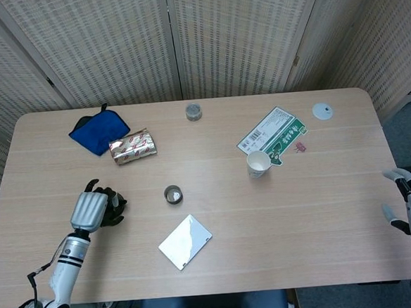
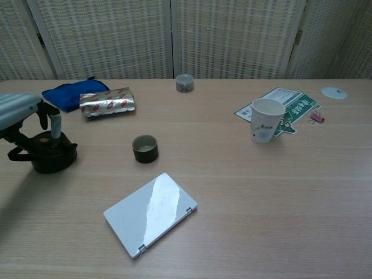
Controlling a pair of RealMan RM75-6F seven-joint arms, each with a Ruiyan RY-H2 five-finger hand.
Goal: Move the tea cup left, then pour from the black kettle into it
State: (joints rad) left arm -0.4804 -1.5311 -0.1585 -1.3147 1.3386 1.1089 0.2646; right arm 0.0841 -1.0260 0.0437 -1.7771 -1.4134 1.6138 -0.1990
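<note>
Over the black kettle (image 2: 49, 154) at the worktop's (image 1: 301, 211) left, the left robot hand (image 1: 91, 210) is hovering with fingers spread, grasping nothing.

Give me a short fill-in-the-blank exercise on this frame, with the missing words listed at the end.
1. The left hand is over the black ____, which stands on the table.
2. The tea cup stands between the black kettle and the white ____ cup.
3. The blue cloth lies beside a shiny ____ packet.
4. In front of the tea cup lies a flat ____ case.

Missing words: kettle; paper; foil; silver
</note>
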